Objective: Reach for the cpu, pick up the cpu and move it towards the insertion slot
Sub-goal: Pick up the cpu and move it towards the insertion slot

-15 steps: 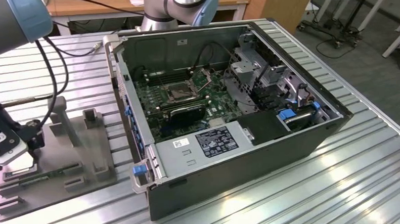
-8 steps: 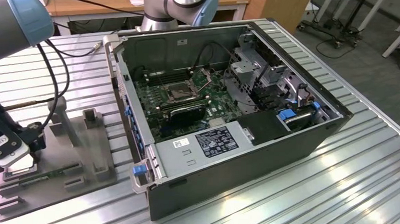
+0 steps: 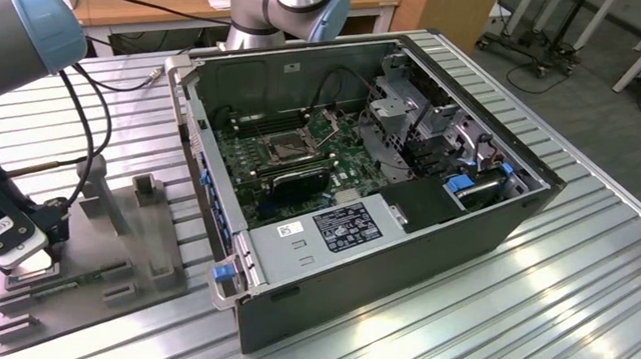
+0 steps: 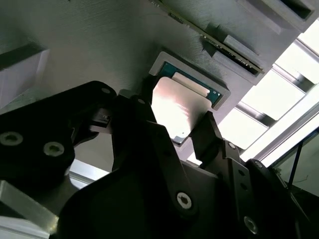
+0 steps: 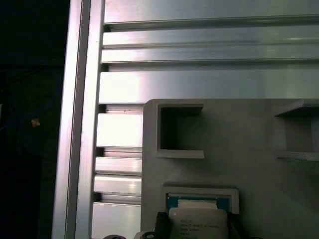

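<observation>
Second wrist view, gripper (image 4: pixel 175 127) open, astride cpu (image 4: pixel 180 102) seated in grey fixture (image 4: pixel 99 50)

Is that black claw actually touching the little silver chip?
Cannot tell. In the second wrist view the gripper straddles the cpu in its grey holder, hiding both edges, so neither contact nor gap shows.
</observation>
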